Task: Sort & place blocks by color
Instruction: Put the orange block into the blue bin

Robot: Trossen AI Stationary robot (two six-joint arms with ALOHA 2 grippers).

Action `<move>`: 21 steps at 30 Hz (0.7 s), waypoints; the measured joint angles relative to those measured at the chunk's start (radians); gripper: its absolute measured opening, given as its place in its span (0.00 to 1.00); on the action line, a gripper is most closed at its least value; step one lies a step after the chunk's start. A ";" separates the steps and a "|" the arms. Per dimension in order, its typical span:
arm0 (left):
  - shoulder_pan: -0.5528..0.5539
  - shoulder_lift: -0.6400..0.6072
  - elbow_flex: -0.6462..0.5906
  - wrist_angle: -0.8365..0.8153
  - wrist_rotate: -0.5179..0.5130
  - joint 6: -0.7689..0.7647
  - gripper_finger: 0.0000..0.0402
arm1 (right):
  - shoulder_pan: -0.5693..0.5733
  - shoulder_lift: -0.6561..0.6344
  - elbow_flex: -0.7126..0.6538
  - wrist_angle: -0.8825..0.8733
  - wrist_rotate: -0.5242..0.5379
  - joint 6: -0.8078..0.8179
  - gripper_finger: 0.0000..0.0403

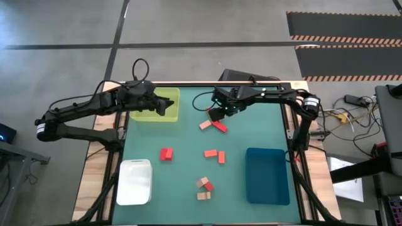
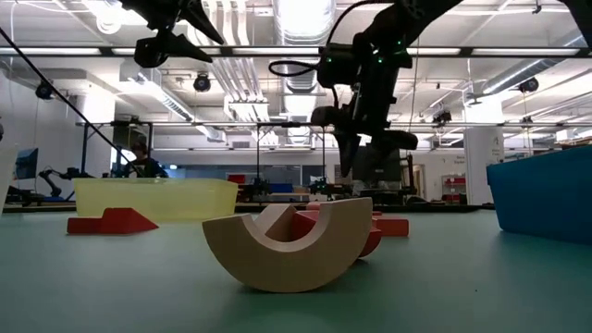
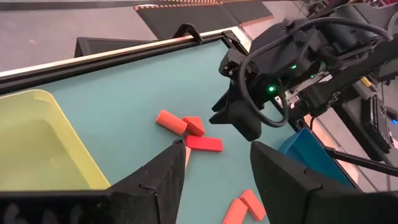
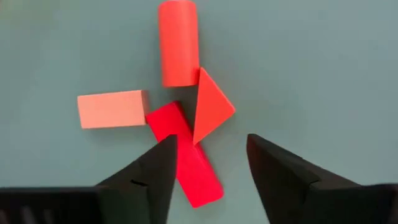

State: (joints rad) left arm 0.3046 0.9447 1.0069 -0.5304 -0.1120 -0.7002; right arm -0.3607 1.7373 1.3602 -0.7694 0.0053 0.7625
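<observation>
**High view.** The surface [image 1: 188, 157] carries three trays: yellow-green tray [image 1: 164, 105] at 11 o'clock, white tray [image 1: 134, 182] at 7 o'clock, blue tray [image 1: 267, 176] at 4 o'clock. The blocks lie in four loose groups: a cluster [image 1: 213, 125] near 12 o'clock, a red pair [image 1: 166, 154] left of centre, an orange pair [image 1: 215, 155] at centre, and a mixed trio [image 1: 204, 186] toward 6 o'clock. The left gripper [image 1: 164, 105] hangs over the yellow-green tray; the right gripper [image 1: 218, 113] hovers just above the 12 o'clock cluster.

**Low view.** A tan arch [image 2: 289, 242] stands nearest the camera, with red pieces behind it and a red wedge [image 2: 111, 221] toward 9 o'clock. The right arm descends behind the arch.

**Left wrist view.** The left fingers [image 3: 165, 177] stand apart and hold nothing. Beyond them lie the cluster and the right arm.

**Right wrist view.** The right fingers [image 4: 155, 171] stand apart, empty, straddling one end of a red bar [image 4: 183, 155]. The bar touches an orange triangle [image 4: 208, 106] and a salmon block [image 4: 112, 109], but not an orange cylinder [image 4: 178, 42].

**Handling.** The blocks look light, rigid and smooth. Flat-sided bars are best pinched across their short width at mid-length. The cylinder may roll, and the triangle's sloped faces may slip. Touching neighbours are likely to be nudged.
</observation>
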 joint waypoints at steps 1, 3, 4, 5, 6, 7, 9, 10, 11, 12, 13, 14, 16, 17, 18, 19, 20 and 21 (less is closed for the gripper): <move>0.000 0.000 0.000 0.000 0.000 0.000 0.41 | 0.000 0.003 0.000 0.001 0.010 0.000 0.49; 0.001 0.000 0.000 0.000 0.000 0.000 0.41 | 0.000 0.013 0.000 0.008 0.033 -0.001 0.54; 0.001 0.000 0.000 0.000 0.000 0.000 0.41 | 0.000 0.016 0.000 0.013 0.038 -0.001 0.56; 0.001 0.000 0.000 0.000 0.000 0.000 0.41 | 0.000 0.021 0.000 0.021 0.041 -0.001 0.58; 0.001 0.000 0.000 0.000 0.000 0.001 0.41 | 0.000 0.026 0.000 0.034 0.043 -0.002 0.59; 0.001 0.000 0.000 0.000 0.000 0.003 0.41 | 0.000 0.029 0.000 0.047 0.043 -0.002 0.61; 0.001 0.000 0.000 0.000 0.000 0.003 0.41 | 0.000 0.040 0.000 0.054 0.043 -0.003 0.63; 0.001 0.000 0.000 0.000 0.000 0.004 0.41 | 0.000 0.045 0.000 0.056 0.043 -0.003 0.64; 0.001 0.000 0.000 0.000 0.000 0.004 0.41 | 0.000 0.050 0.000 0.055 0.043 -0.003 0.64; 0.001 0.000 0.000 0.000 0.000 0.004 0.41 | 0.000 0.055 0.000 0.053 0.044 -0.004 0.65; 0.001 0.000 0.000 0.000 0.000 0.004 0.41 | 0.000 0.060 -0.001 0.053 0.044 -0.005 0.65; 0.001 0.000 0.000 0.000 0.000 0.004 0.41 | 0.001 0.065 -0.001 0.054 0.044 -0.005 0.65; 0.001 0.000 0.000 0.000 0.000 0.005 0.41 | 0.001 0.073 -0.001 0.054 0.046 -0.006 0.65; 0.001 0.000 0.000 0.000 0.000 0.006 0.41 | 0.001 0.076 -0.001 0.055 0.047 -0.006 0.65; 0.001 0.000 0.000 0.000 -0.001 0.006 0.41 | 0.001 0.080 -0.001 0.054 0.047 -0.007 0.65; 0.001 0.000 0.000 0.000 -0.001 0.006 0.41 | 0.001 0.083 -0.001 0.054 0.048 -0.007 0.65; 0.001 0.000 0.000 0.000 -0.001 0.006 0.41 | 0.001 0.087 -0.001 0.055 0.048 -0.008 0.65; 0.001 0.000 0.000 0.000 -0.001 0.006 0.41 | 0.001 0.090 -0.001 0.057 0.049 -0.008 0.65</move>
State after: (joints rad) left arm 0.3054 0.9451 1.0069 -0.5304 -0.1127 -0.6941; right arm -0.3599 1.8278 1.3594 -0.7128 0.0540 0.7548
